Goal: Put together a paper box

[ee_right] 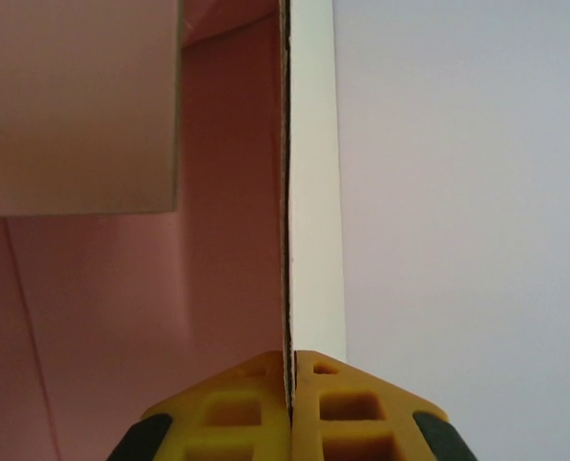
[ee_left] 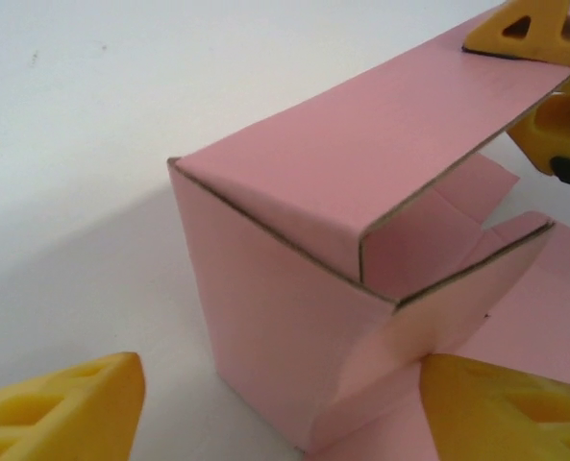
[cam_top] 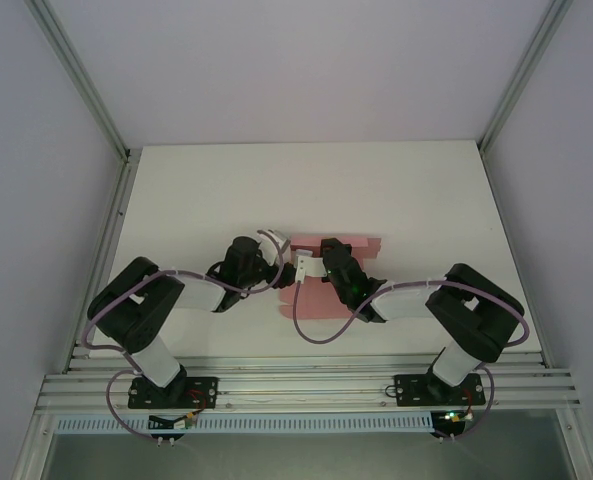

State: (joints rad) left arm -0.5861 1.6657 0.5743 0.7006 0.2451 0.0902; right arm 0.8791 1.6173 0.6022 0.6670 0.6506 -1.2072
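Observation:
The paper box [cam_top: 368, 246] is pink card, partly folded, in the middle of the table between both arms. In the left wrist view one wall of the box [ee_left: 265, 317] stands upright with a long flap bent over its top. My left gripper [ee_left: 280, 427] is open, its yellow fingers [ee_left: 59, 413] on either side of the box's near corner, and the right one rests against a lower flap. My right gripper [ee_right: 290, 379] is shut on the thin edge of the long flap [ee_right: 313, 192], whose underside is pink. The same grip [ee_left: 546, 82] shows at the upper right of the left wrist view.
The white table [cam_top: 226, 190] is bare behind and beside the box. Grey walls and aluminium rails [cam_top: 106, 170] close in the sides. The arm bases and their cables [cam_top: 316, 335] lie along the near edge.

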